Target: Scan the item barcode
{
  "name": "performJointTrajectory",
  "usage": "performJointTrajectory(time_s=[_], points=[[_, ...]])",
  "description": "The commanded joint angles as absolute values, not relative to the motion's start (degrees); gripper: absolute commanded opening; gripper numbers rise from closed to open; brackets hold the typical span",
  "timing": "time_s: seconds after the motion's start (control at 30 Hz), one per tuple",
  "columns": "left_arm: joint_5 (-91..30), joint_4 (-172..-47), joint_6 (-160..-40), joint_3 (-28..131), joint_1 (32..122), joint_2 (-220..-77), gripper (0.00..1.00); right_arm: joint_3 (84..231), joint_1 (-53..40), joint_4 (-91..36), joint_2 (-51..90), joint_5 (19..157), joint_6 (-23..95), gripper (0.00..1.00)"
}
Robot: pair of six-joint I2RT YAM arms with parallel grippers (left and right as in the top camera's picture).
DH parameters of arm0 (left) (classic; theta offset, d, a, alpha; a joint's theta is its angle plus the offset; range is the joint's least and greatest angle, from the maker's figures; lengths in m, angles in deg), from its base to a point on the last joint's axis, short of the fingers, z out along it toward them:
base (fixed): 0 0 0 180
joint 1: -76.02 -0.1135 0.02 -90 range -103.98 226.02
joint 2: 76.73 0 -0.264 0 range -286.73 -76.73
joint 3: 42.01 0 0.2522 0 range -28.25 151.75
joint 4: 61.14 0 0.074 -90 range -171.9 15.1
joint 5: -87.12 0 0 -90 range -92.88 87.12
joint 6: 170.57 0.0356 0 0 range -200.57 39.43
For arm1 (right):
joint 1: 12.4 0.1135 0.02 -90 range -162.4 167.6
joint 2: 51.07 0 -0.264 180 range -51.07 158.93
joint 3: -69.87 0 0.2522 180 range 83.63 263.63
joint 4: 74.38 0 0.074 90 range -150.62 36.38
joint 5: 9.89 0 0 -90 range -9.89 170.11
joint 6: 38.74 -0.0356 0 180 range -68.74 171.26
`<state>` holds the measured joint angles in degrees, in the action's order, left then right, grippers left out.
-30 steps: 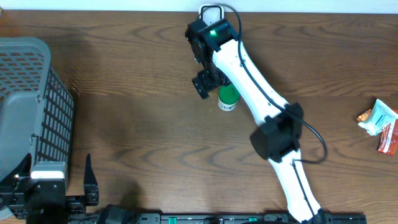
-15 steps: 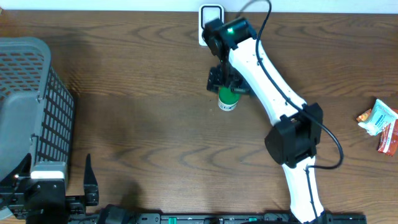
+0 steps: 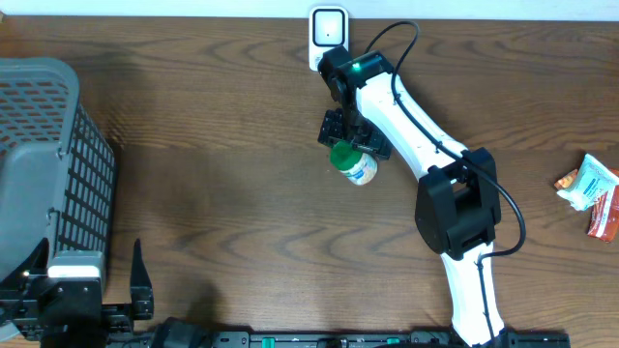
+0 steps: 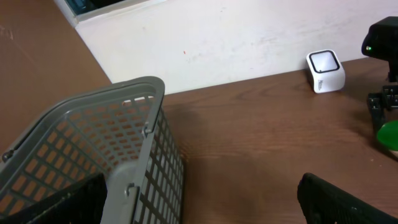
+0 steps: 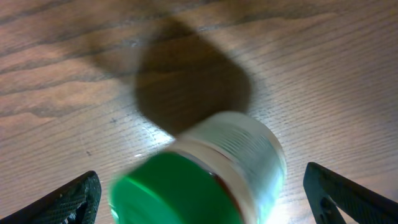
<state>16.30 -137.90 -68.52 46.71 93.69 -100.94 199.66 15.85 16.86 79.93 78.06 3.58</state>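
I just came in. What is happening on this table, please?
The right gripper hovers open over a small green-capped bottle in the middle of the table, with a finger on either side and not closed on it. The bottle looks tilted. The white scanner stands just behind it at the far edge. The left gripper rests open beside the grey basket.

Overhead: far, straight down on the whole table (image 3: 213,193). Left wrist: high, near-level, facing the back wall (image 4: 217,37) past the basket (image 4: 93,155). Right wrist: very close, downward on the green-capped bottle (image 5: 205,171), seen in all three views.
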Motion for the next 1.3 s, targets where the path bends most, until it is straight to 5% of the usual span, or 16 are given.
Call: performJointTrajectory(time_s=[0.0, 0.67, 1.1, 1.27], points=[[15.8, -137.9, -68.2, 46.8, 93.5, -100.7, 0.98, 199.6, 15.7, 16.9, 80.7, 78.8, 3.8, 0.99], [15.8, -137.9, -68.2, 46.8, 93.5, -100.7, 0.98, 202.8, 11.4, 24.2, 78.1, 84.8, 9.6, 0.99], [15.8, -137.9, -68.2, 46.8, 93.5, -100.7, 0.98, 202.8, 11.6, 31.7, 76.6, 89.0, 3.2, 0.99], [15.8, -137.9, -68.2, 46.8, 93.5, -100.7, 0.98, 202.7, 14.3, 29.8, 76.6, 85.4, 11.4, 0.99]])
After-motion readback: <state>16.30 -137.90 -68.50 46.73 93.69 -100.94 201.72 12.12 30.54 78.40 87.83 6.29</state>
